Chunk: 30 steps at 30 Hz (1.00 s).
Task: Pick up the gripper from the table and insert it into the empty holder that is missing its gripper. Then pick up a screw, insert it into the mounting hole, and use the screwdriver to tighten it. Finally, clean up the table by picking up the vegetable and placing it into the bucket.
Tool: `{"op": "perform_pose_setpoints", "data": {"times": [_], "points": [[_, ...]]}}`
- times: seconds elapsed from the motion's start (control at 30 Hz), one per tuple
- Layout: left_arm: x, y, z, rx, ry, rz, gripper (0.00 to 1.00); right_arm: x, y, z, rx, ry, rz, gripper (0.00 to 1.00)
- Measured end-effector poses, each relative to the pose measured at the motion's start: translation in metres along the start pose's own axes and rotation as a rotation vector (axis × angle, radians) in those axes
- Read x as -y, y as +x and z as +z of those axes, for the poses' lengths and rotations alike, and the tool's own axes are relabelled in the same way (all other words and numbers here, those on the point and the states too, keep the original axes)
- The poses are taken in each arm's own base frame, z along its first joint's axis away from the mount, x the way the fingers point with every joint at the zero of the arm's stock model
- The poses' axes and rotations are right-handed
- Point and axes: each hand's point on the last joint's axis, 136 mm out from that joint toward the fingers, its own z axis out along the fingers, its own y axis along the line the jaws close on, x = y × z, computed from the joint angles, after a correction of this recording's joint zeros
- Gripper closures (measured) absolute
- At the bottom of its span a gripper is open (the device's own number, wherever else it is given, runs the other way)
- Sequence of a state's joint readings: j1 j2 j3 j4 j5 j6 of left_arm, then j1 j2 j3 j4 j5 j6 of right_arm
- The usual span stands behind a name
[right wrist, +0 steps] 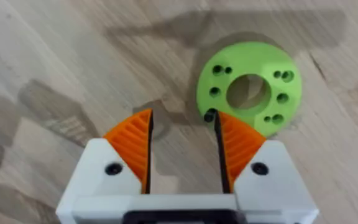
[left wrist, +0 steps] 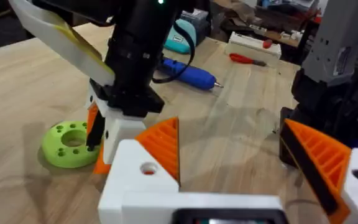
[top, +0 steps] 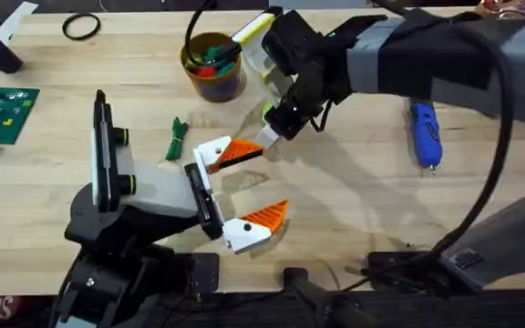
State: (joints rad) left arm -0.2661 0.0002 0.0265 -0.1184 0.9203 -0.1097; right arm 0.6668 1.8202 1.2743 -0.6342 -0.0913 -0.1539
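The right gripper [right wrist: 182, 155] hangs spread and empty just above the table [top: 354, 210], the lime-green disc [right wrist: 248, 87] touching one pad at about one o'clock in its wrist view. The left gripper [top: 244, 187], also wide open, sits just beside it — nearer the vegetable [top: 177, 138], which lies at ten o'clock from it overhead, long axis roughly twelve-to-six. The bucket [top: 213, 66] stands beyond; the screwdriver [top: 425, 133] lies well apart at three o'clock.

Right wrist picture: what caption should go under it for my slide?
Right gripper, open, poised over the wooden table beside a lime-green disc with holes.
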Motion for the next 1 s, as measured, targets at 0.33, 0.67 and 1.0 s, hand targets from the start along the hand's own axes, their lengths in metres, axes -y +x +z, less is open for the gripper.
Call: {"op": "perform_pose_setpoints", "data": {"times": [0.33, 0.67, 1.0], "points": [[0.0, 0.0, 0.0, 0.0, 0.0, 0.0, 0.016, 0.014, 0.001, -0.001, -0.006, 0.065, 0.007, 0.453], [0.0, 0.0, 0.0, 0.0, 0.0, 0.0, 0.016, 0.015, 0.0, -0.001, 0.0, 0.072, 0.006, 0.507], [0.0, 0.0, 0.0, 0.0, 0.0, 0.0, 0.016, 0.016, -0.002, -0.001, 0.009, 0.074, 0.006, 0.813]]}}
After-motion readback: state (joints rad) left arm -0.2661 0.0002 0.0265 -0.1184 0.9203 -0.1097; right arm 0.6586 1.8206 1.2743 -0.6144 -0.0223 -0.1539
